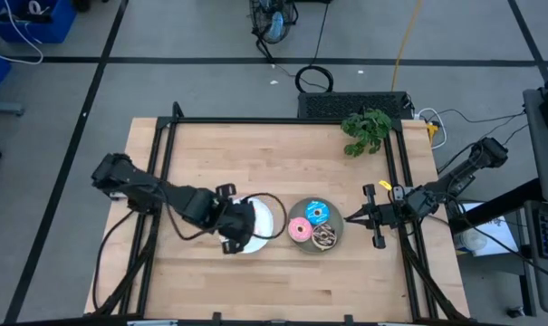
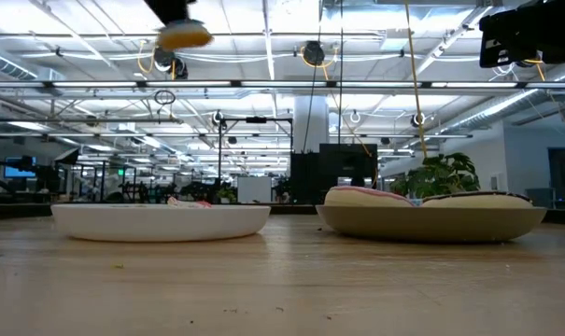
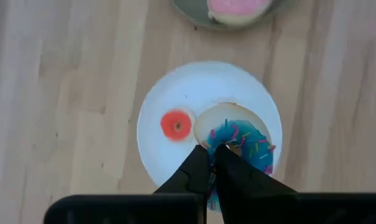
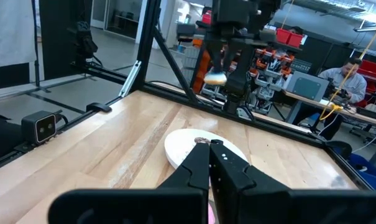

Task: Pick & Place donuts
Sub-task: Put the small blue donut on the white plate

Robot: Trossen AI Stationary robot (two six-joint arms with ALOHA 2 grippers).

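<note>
Left gripper [image 3: 212,163] hangs over the white plate [image 1: 264,217], jaws clenched on a blue sprinkled donut [image 3: 240,144] lifted above it. A tiny red donut [image 3: 176,124] lies on that plate. Grey plate [image 1: 337,237] beside it, toward the bench's right edge, holds pink [image 1: 300,230], blue [image 1: 317,213] and brown [image 1: 325,236] donuts. Right gripper [image 1: 350,217], jaws clenched and empty, sits just right of the grey plate.

Bright, even light from overhead strip lamps

Ceiling lights [image 2: 263,37] glare in the low view; the near table [image 2: 282,280] blurs there. Shadows under both arms on the wood stay soft, and the wrist fingers look dark and unfocused.
</note>
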